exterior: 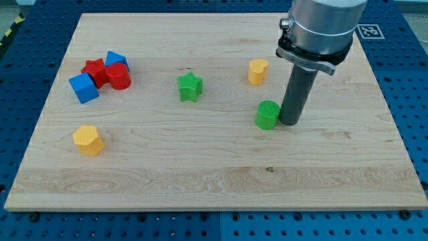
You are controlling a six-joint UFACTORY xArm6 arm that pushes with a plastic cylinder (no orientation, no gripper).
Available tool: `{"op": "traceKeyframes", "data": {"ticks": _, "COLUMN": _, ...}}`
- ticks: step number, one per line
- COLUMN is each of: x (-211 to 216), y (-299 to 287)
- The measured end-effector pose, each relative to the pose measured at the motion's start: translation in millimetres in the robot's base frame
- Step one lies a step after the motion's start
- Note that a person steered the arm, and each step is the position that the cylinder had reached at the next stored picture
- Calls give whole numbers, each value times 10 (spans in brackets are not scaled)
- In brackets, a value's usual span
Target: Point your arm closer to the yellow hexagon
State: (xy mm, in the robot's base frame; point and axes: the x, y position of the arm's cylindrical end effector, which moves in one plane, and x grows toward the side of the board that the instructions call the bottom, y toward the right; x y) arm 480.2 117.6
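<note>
The wooden board (221, 167) filled most of the view, pale and bare across its lower half. Above it the arm's grey housing (321, 27) came down from the view's top right and narrowed into the dark rod, whose lower end, my tip (290, 122), stood on the wood right of centre. The rig carries no gripper, so there were no fingers to be open or closed; only the tip met the board.

Two yellow blocks lay well apart. The one that read as the yellow hexagon (87, 140) sat near the view's left edge, low on the board, alone. The other yellow block (258, 71), more rounded in outline, stood near the rod, toward the view's top from my tip; its shape could not be told with certainty, so the choice between the two was a judgement.

From my tip the yellow hexagon lay far toward the view's left and slightly toward the bottom. The green cylinder (267, 114) stood just beside the tip on that same side, touching or nearly so; a straight run left would probably shove it along.

The green star (190, 86) lay above that line, and the cluster of red star (95, 69), red cylinder (118, 76) and two blue blocks (83, 88) higher still, clear of it
</note>
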Motion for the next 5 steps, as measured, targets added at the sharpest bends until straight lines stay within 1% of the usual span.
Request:
{"op": "traceKeyframes", "data": {"ticks": 2, "x": -27, "y": -235}}
{"op": "traceKeyframes", "data": {"ticks": 3, "x": 127, "y": -208}}
{"op": "traceKeyframes", "data": {"ticks": 4, "x": 304, "y": -106}}
{"op": "traceKeyframes", "data": {"ticks": 5, "x": 177, "y": 253}}
